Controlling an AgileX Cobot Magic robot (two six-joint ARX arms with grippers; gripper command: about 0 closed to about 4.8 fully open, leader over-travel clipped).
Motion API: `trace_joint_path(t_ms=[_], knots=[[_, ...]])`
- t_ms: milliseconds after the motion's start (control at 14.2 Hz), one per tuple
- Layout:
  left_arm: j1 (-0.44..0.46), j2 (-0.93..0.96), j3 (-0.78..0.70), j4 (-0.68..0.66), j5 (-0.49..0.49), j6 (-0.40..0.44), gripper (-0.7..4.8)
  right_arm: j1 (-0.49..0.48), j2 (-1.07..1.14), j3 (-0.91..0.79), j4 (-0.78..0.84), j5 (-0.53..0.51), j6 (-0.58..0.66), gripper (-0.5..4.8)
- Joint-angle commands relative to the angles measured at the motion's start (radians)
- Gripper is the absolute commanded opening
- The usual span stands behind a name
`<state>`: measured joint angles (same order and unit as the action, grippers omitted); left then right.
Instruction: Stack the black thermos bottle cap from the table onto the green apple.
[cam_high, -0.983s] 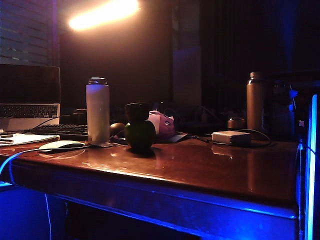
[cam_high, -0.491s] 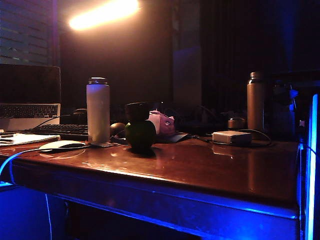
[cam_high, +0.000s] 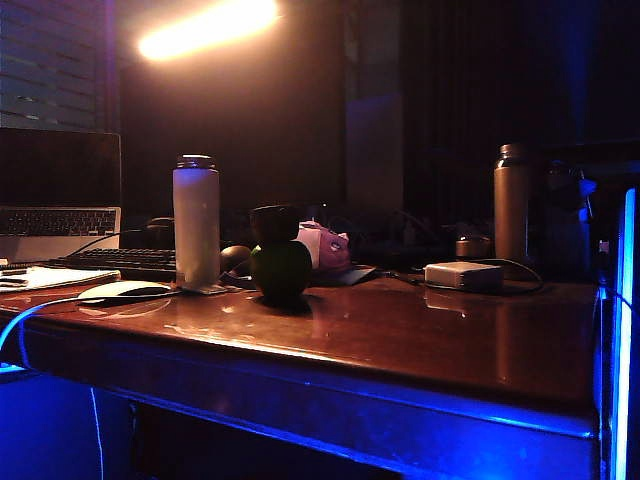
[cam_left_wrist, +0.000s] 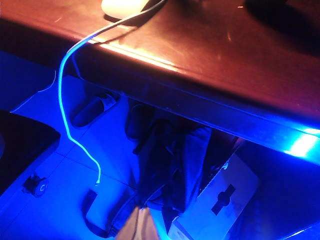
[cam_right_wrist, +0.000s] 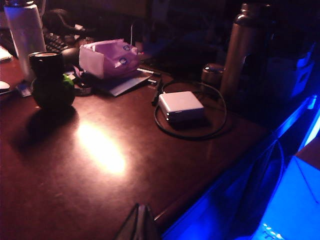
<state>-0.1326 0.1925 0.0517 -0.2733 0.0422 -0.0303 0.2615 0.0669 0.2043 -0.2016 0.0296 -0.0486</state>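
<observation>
Black, matte, short squat thermos bottle cap (cam_high: 273, 222) sitting upright on top of the round glossy dark-green apple (cam_high: 280, 271), touching its dimpled crown. Apple resting on the polished reddish-brown wooden worktop (cam_high: 400, 330), towards its far left part in the exterior view. Just beside the apple, a tall white cylindrical bottle with a metal neck (cam_high: 195, 222); behind it, a crumpled pink-and-white packet (cam_high: 324, 246). Further left, a flat white computer mouse (cam_high: 122, 290) with its cable running off the edge, a black keyboard (cam_high: 120, 262) and an open laptop (cam_high: 58, 195). Well apart to the right, a small white box-shaped power adapter ringed by its dark cable (cam_high: 462, 274), and a tall bronze metal flask (cam_high: 510, 203).

Right tool (cam_right_wrist: 142, 220) clenched, fingers pressed together, empty, hovering near the front edge of the worktop, far from the apple. Left tool (cam_left_wrist: 141, 225) off the worktop edge above the floor, only its tip seen; clenched, empty.
</observation>
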Motion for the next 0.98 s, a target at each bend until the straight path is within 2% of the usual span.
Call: trace_joint_path(t_ms=[70, 491, 983], knots=[[0.0, 0.0, 0.0, 0.006, -0.001, 0.004, 0.04, -0.011, -0.064, -0.035, -0.023, 0.001, 0.004, -0.02], [0.0, 0.0, 0.0, 0.006, -0.001, 0.004, 0.04, -0.058, -0.064, -0.081, -0.056, 0.002, 0.004, -0.02], [0.0, 0.0, 0.0, 0.006, -0.001, 0.004, 0.04, -0.056, -0.064, -0.167, -0.056, 0.001, 0.021, -0.02]])
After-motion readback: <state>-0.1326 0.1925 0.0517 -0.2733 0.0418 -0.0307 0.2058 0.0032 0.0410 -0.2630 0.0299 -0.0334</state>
